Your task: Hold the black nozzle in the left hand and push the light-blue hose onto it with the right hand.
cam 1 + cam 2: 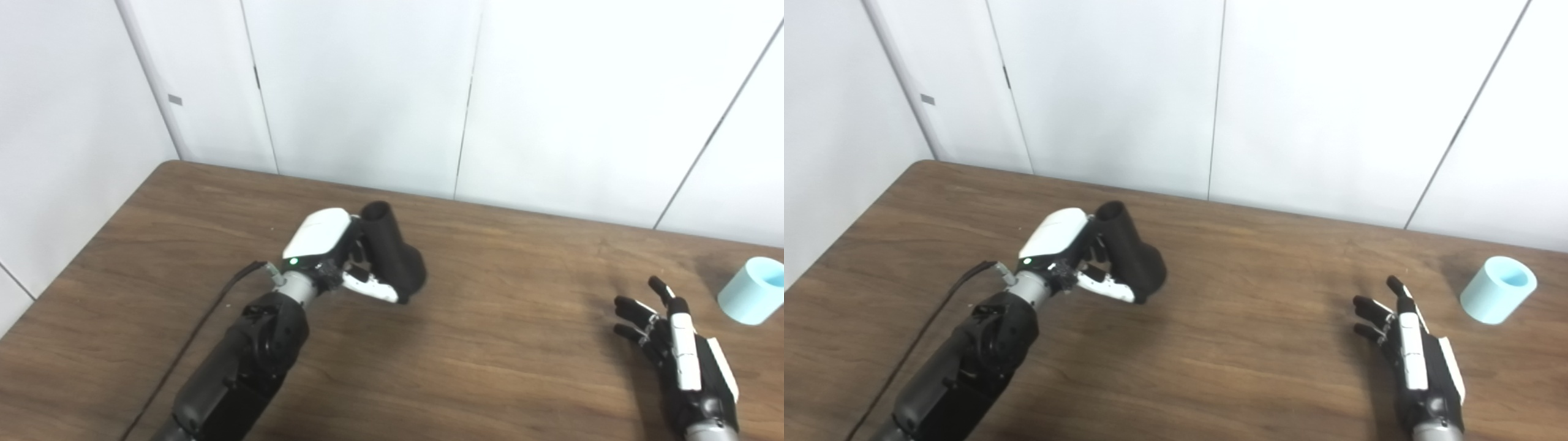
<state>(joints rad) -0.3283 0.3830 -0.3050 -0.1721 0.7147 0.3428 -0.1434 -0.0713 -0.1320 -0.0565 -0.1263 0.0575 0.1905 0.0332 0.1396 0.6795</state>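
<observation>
Right hand (pixel 1421 361) nearest the camera, low over the table (pixel 1262 343), fingers (pixel 1369 318) spread and holding nothing, pointing away from the robot. Light-blue hose (pixel 1497 289) is a short stub standing upright on the table just beyond and to the right of that hand, near but not touching, open end facing up. Left hand (pixel 331 257) is further in, mid-table, fingers wrapped round the black nozzle (pixel 395 254); nozzle is tilted, narrow open end up and toward the wall, wide end down by the table. Can't tell whether the wide end rests on the surface or hangs just clear. So the hold looks done; hose pickup not yet started. Risks from here: the stub is short and round, so a sideways touch from spread fingers could tip or slide it. A squeeze could ovalise the bore and jam it on the nozzle mouth. Nozzle mouth faces away from the right hand, so the push would go off-axis unless the left hand re-angles it.
</observation>
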